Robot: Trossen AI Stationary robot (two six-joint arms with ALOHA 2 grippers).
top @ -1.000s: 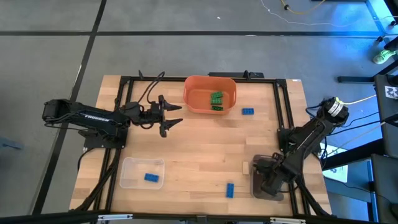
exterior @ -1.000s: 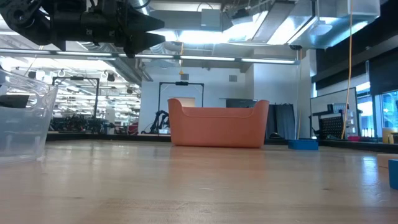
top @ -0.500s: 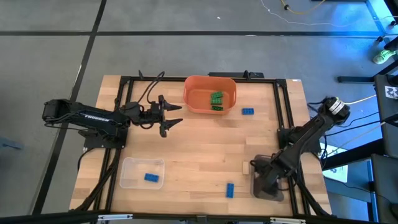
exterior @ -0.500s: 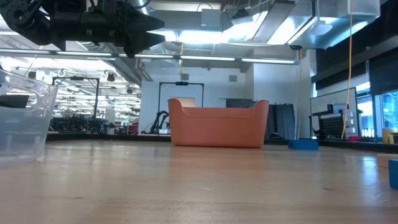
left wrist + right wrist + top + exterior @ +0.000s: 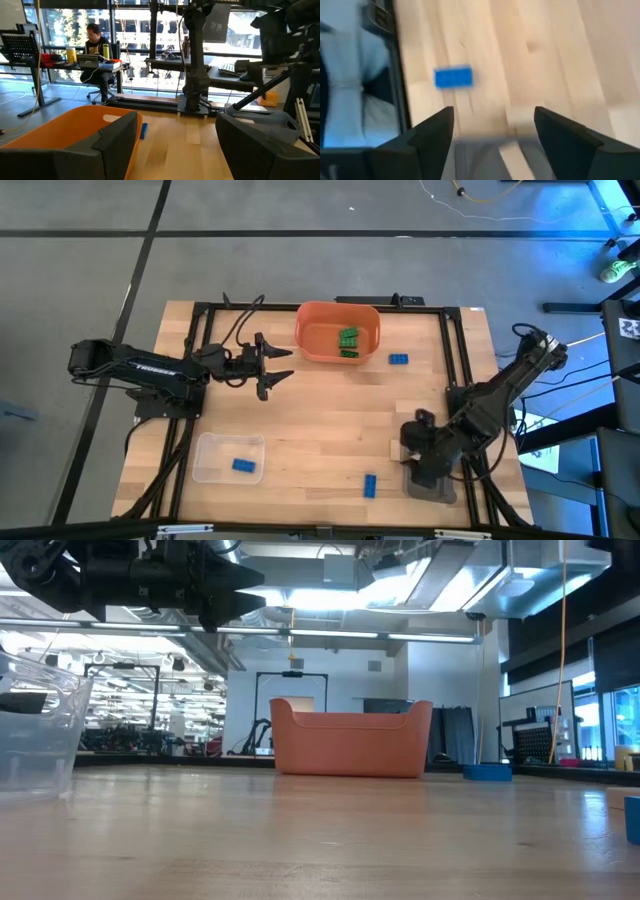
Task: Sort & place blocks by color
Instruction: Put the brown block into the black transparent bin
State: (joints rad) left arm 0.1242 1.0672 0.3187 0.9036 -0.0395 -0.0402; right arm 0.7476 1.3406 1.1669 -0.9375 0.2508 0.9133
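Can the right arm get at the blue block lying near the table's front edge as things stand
Probably yes. The right gripper hangs with fingers open just beside that blue block, with only bare table between them and nothing on top of the block.

Green blocks (image 5: 348, 342): clustered inside the orange bin (image 5: 312, 345). Blue block (image 5: 398, 360): flat on the table, just beside the orange bin. Second blue block (image 5: 243, 466): inside the clear tray, well apart from the orange bin. Third blue block (image 5: 369, 485) and tan block (image 5: 394, 449): on the table, far from the orange bin.
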